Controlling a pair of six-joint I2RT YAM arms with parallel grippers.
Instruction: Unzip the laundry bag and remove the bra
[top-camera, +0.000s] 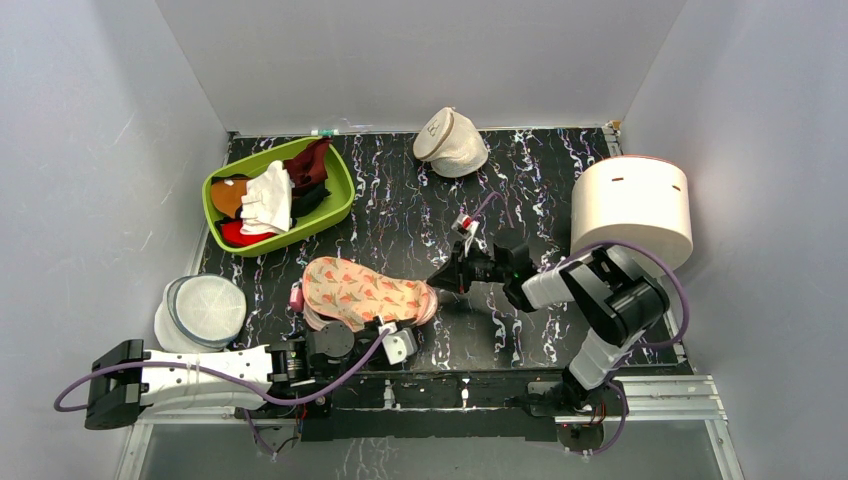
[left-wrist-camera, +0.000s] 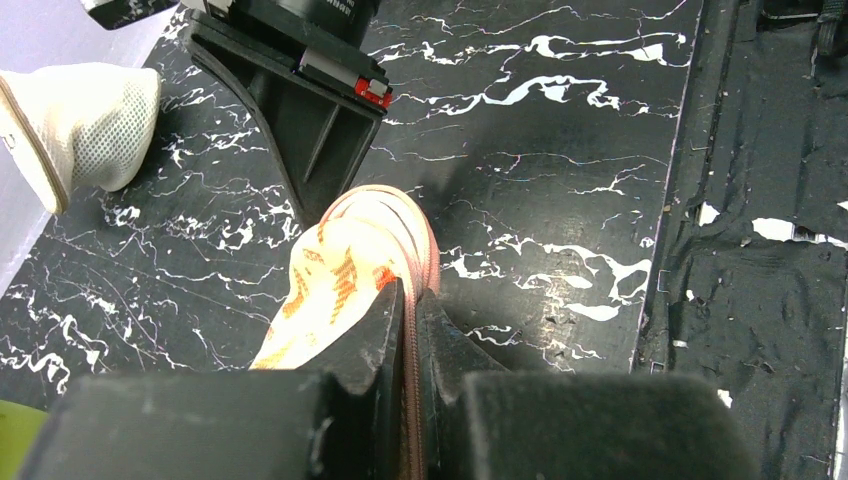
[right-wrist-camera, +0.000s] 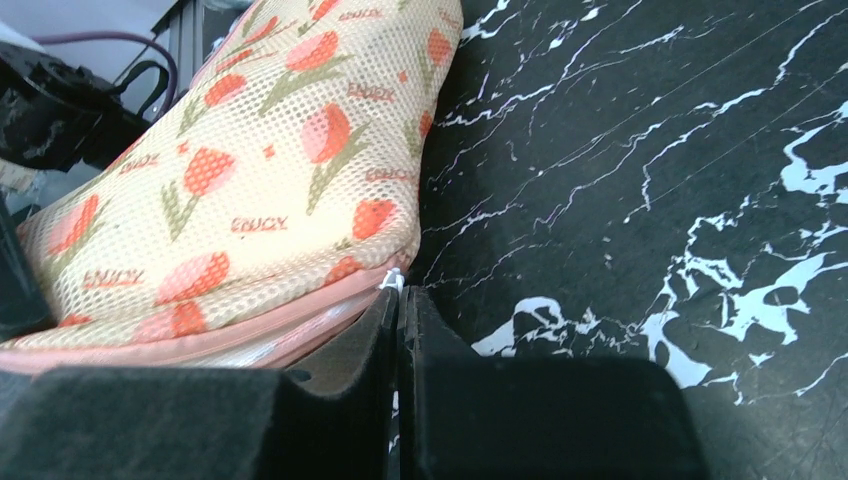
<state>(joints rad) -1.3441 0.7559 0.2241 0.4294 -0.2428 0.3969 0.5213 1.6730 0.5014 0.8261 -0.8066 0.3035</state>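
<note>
We see the laundry bag (top-camera: 362, 290) lying near the front edge of the counter (top-camera: 520, 170), a peach two-lobed mesh case printed with red-orange tulips on green stems and edged by a pink zip. From overhead, both arms reach low to it from opposite ends. Only the wrist views show the grips: the left pincer (left-wrist-camera: 410, 300) is clamped on the pink zip seam, and the right pincer (right-wrist-camera: 398, 300) is pressed together at the small pale zip tab (right-wrist-camera: 394, 283).
</note>
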